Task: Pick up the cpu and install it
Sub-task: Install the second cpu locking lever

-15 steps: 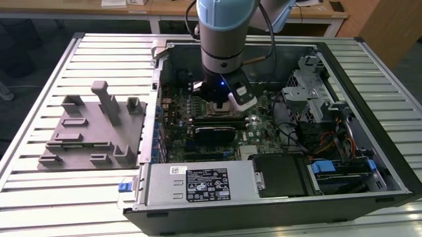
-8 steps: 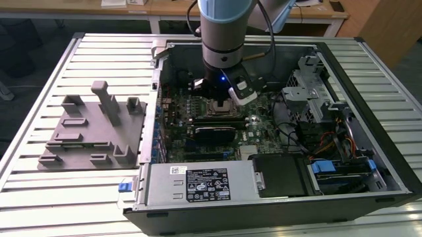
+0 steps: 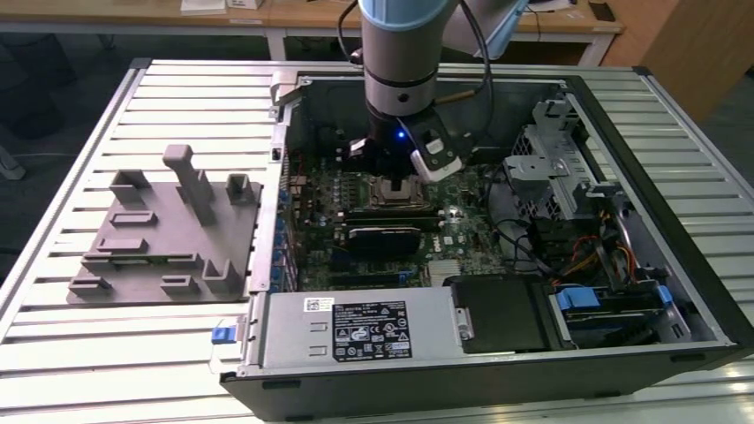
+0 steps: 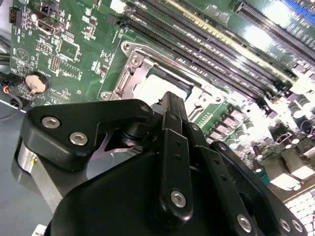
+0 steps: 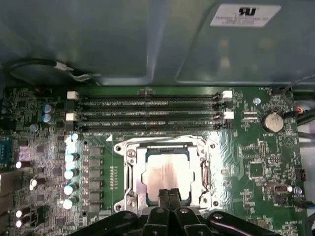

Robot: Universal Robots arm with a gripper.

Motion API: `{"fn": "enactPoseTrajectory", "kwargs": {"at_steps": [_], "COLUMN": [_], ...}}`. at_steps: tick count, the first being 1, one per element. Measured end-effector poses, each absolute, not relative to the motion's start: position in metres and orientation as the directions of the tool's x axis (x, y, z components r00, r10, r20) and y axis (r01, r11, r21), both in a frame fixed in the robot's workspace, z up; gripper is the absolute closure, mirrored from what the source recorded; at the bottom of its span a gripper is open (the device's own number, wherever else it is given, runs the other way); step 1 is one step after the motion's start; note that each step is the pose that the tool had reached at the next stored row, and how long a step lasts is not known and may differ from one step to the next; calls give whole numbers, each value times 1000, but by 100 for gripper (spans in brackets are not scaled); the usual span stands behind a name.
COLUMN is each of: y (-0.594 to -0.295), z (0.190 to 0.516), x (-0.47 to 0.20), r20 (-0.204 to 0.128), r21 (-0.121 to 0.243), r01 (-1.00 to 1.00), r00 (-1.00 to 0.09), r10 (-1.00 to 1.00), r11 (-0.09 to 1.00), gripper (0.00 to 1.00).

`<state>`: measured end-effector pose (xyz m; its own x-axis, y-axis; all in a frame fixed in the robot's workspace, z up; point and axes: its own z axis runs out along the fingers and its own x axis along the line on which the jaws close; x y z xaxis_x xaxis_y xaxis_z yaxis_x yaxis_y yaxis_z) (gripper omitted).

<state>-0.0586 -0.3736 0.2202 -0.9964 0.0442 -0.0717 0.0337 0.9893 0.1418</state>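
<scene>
CPU (image 5: 166, 173) sits seated inside the socket frame (image 5: 129, 162), lower centre of the first wrist view, silvery top facing up. I judge the install step is at placement. My hand (image 5: 170, 195) hangs directly over the chip's near edge, fingers drawn narrow together, holding nothing that I can see. Memory slots (image 5: 147, 110) lie just beyond. Labels on the power supply (image 3: 353, 331) are too small to read.

**CPU seated in the socket**

The cpu (image 5: 165, 173) was a small flat square chip with a silvery-white metal top and a thin darker rim. It lay flat and level inside the metal-framed socket (image 5: 129, 169) on the green motherboard (image 5: 256, 162), also visible in the second wrist view (image 4: 156, 88), its near edge hidden.
</scene>
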Motion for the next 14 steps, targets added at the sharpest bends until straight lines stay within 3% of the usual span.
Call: {"fn": "enactPoseTrajectory", "kwargs": {"at_steps": [14], "y": [-362], "z": [220], "x": [-53], "r20": [-72], "r21": [118], "r01": [35], "r00": [-996], "r10": [44], "r11": [992], "gripper": [89]}}
